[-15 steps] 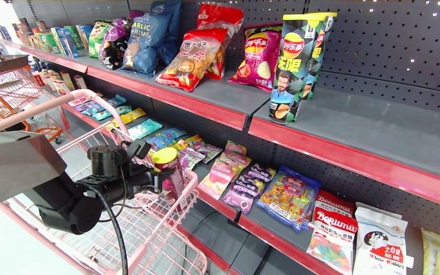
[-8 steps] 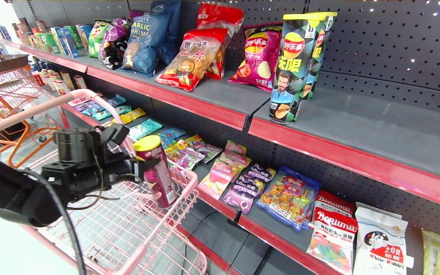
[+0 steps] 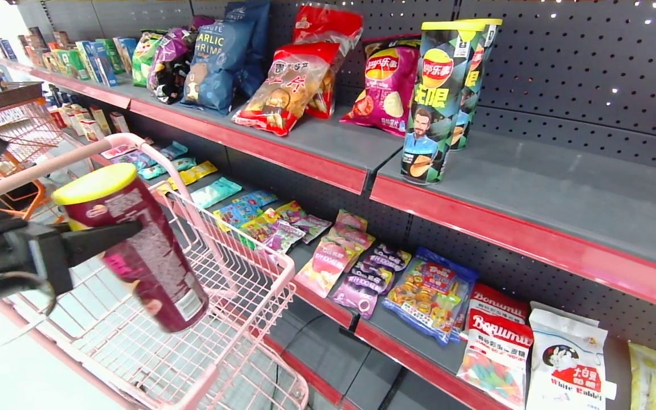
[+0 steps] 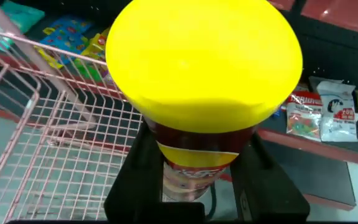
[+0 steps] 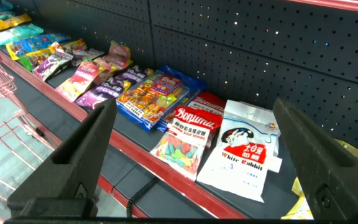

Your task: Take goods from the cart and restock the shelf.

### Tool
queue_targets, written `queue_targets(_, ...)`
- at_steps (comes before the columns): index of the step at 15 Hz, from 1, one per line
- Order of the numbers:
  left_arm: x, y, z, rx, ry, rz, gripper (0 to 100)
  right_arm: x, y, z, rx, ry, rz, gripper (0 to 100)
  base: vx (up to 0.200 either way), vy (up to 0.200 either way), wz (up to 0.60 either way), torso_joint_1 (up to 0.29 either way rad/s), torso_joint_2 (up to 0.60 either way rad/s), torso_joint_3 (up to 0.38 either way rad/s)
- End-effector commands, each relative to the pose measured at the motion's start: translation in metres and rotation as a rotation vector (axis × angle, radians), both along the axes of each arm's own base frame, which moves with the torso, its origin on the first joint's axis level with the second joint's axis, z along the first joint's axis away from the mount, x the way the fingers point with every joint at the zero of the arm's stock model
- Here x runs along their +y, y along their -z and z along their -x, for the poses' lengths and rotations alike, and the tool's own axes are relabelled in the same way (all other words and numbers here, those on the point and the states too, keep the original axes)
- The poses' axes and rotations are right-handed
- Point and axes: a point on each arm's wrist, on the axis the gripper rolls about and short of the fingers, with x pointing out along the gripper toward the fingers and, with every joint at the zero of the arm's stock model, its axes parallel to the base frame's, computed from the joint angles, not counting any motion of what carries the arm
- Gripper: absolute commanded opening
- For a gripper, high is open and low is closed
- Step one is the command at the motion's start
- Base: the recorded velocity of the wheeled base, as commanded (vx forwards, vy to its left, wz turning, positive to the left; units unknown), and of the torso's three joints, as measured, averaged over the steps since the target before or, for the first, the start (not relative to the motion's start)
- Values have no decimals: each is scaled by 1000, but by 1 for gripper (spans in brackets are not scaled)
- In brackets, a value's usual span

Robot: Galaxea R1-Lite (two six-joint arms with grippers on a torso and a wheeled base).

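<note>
A maroon chip can (image 3: 146, 256) with a yellow lid (image 4: 204, 62) hangs tilted above the pink cart (image 3: 259, 285), at the head view's left. My left gripper (image 3: 126, 236) is shut on the can just below the lid; its black fingers (image 4: 135, 180) flank the can in the left wrist view. My right gripper (image 5: 197, 162) is open with nothing between its fingers, in front of the lower shelf (image 5: 185, 186). Two matching tall chip cans (image 3: 436, 102) stand upright on the upper shelf (image 3: 533, 193).
Bare grey shelf lies to the right of the tall cans. Snack bags (image 3: 288, 85) fill the upper shelf's left part. Candy packs (image 3: 430, 293) lie flat along the lower shelf. An orange cart (image 3: 9, 136) stands at the far left.
My left gripper has lifted the maroon can up out of the pink cart, leftward and closer to the head camera. The can now tilts more.
</note>
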Motion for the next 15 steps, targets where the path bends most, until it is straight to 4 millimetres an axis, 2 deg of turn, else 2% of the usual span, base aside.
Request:
queue_targets(1,13,-11,91,-148,-135,-14,0,0,0,0,1,-2,2,100,0,0,0,0,0,0)
queue_targets(5,21,11,125,-221,-404,-112,0,0,0,0,0,-2,-1,100,0,0,0,48,-151,-98)
queue_targets(9,22,20,142,-242,-415,-155,0,0,0,0,1,-1,-1,100,0,0,0,177,-489,-316)
queue_targets(15,22,19,151,-274,-404,-150,0,0,0,0,1,-1,-1,100,0,0,0,231,-589,-360)
